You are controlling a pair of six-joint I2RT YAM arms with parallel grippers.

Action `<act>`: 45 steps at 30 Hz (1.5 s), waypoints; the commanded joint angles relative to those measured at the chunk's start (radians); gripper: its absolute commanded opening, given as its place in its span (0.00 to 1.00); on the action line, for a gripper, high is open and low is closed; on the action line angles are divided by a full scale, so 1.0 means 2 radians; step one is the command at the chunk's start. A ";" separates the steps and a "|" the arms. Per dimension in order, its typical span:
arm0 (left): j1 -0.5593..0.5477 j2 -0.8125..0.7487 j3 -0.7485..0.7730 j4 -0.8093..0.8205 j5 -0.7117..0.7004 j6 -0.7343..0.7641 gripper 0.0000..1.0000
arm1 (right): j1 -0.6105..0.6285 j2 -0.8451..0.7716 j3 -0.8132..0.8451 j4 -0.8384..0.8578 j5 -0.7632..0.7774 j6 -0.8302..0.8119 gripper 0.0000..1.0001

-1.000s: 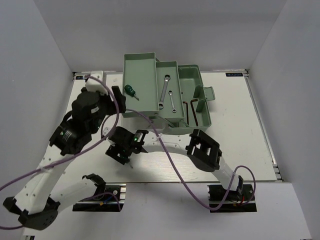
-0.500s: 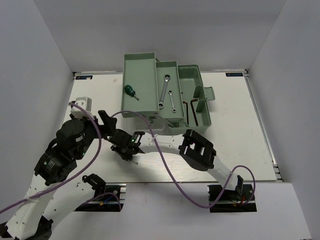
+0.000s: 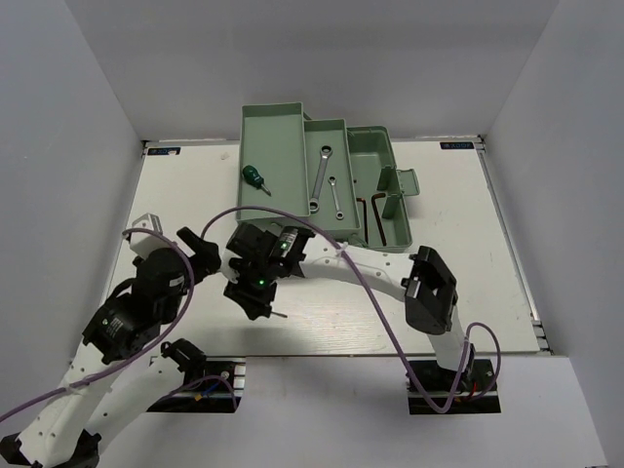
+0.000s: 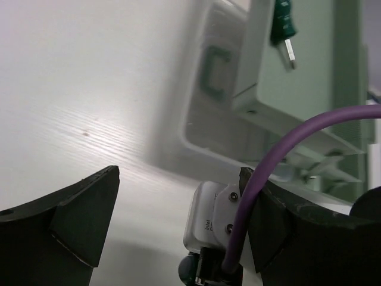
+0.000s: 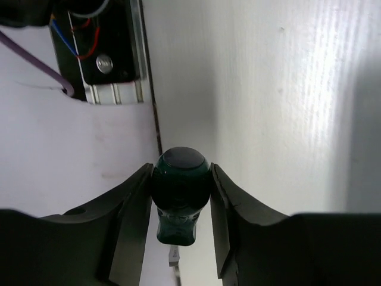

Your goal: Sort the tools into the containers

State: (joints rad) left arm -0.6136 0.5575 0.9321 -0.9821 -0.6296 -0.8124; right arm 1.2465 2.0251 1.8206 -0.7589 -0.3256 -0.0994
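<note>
Right jaws clench a stubby, glossy green-handled screwdriver [image 5: 180, 199] above the near edge of the white grained desk [image 3: 487, 292]. Left jaws gape, released, over open desk. Beyond, a second green screwdriver [image 3: 255, 178] lies in the left tray [image 3: 283, 136] of the pale green plastic toolbox [image 3: 369, 154].

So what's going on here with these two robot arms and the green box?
The robot is sorting tools into a pale green toolbox. The right hand is closed on a green-handled screwdriver over the table in front of the box. The left hand is open and empty. Already in the box: another green screwdriver in the left tray, two wrenches in the middle tray, dark hex keys in the base.
</note>
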 commanded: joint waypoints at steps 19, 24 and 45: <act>-0.001 -0.098 -0.033 0.212 0.301 0.176 0.86 | -0.062 -0.088 0.068 -0.015 0.045 -0.098 0.00; -0.001 -0.035 -0.003 0.213 0.375 0.217 0.83 | -0.067 -0.083 0.082 -0.011 0.063 -0.102 0.00; -0.001 -0.036 0.013 0.039 0.150 0.149 0.57 | -0.144 -0.081 0.157 0.103 0.259 -0.100 0.00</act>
State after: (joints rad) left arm -0.6170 0.4149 0.9436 -0.7593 -0.1654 -0.4229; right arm 0.9642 1.8515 2.0964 -0.6731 0.1268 -0.2962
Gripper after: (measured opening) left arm 0.332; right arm 0.451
